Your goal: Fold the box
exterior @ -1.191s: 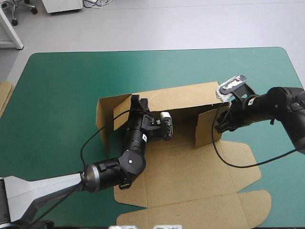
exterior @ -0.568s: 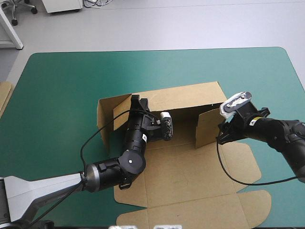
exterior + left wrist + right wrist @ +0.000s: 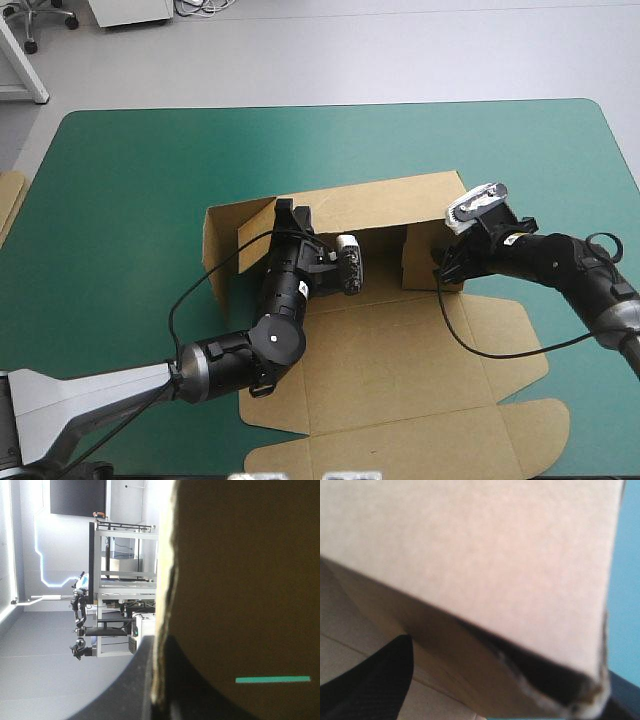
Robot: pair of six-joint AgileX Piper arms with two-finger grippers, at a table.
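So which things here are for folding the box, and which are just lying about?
For the job: brown box; left gripper on its rear wall; right gripper at its side flap.
Lying about: spare board at the table's left edge.

Not much else going on here. The worktop [image 3: 140, 190] has a teal-green cover with rounded corners, and it takes up nearly the whole high view. A piece of spare brown board [image 3: 8, 205] pokes in just beside its left edge. Past the far edge there's pale grey floor [image 3: 400, 50], with a wheeled chair base [image 3: 71, 20] well off by the far-left corner.
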